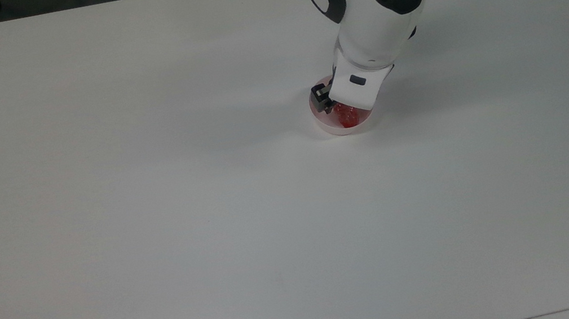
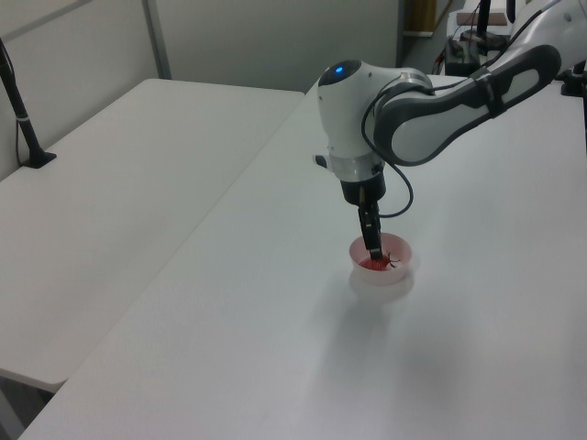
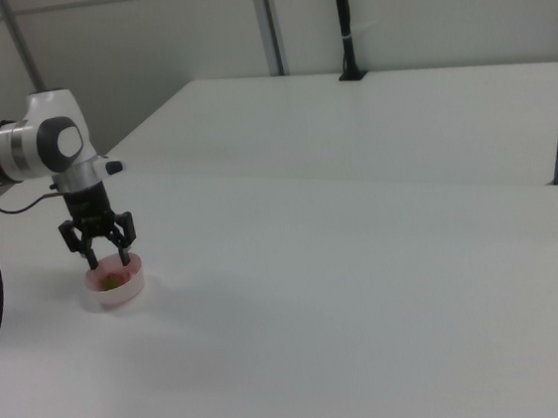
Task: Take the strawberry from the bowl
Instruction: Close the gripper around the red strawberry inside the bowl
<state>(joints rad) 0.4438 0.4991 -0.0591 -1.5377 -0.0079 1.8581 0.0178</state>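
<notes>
The gripper (image 3: 109,261) is shown lowered into the pink bowl (image 1: 329,126) with fingers spread astride the strawberry (image 1: 347,113) lying inside (partly hidden in the top view); closure is best centred on the berry, clear of the walls.

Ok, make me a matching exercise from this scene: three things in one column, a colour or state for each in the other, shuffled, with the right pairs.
Things:
1. strawberry
2. bowl
3. hand

Descriptions:
A. pale pink, resting on the white table
B. open, lowered at the bowl
C. red, lying inside the bowl

Pairs: 1-C, 2-A, 3-B
</notes>
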